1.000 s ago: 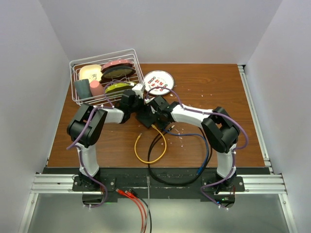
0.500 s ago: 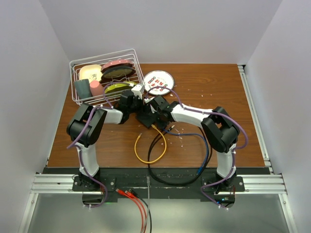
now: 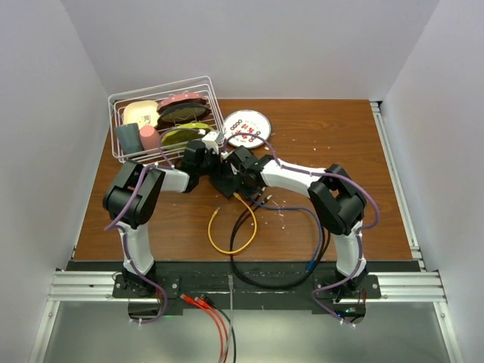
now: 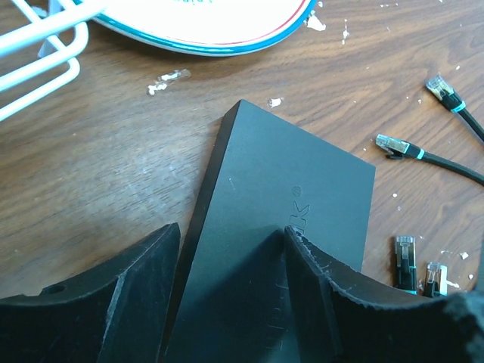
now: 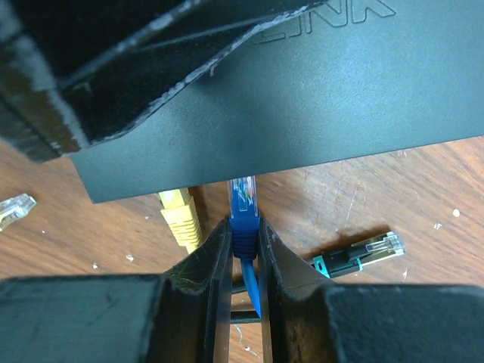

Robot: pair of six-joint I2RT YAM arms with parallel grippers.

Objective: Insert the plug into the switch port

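Note:
The switch [image 4: 302, 174] is a flat matte black box, and it sits at mid-table [image 3: 224, 184] between the two grippers. Its port edge faces the right wrist camera, with the sockets themselves hidden under the edge [image 5: 302, 162]. My right gripper [image 5: 243, 223] is shut on the blue plug [image 5: 244, 198], whose clear tip touches that edge beside a yellow plug [image 5: 180, 213] seated there. My left gripper [image 4: 231, 229] stands open over the switch's corner. One of its fingers [image 4: 144, 287] is just off the side, and the other [image 4: 333, 295] lies over the top.
A white wire basket [image 3: 115, 144] of objects stands at the far left, with a round plate [image 3: 247, 127] beside it. Yellow [image 3: 231, 246] and black [image 3: 261, 276] cables loop near the front. Loose black plugs [image 4: 393, 144] [image 4: 404, 261] lie right of the switch.
The right gripper has shifted slightly left and toward the back. The left jaws have narrowed a little, and the right grip on the blue plug is unchanged.

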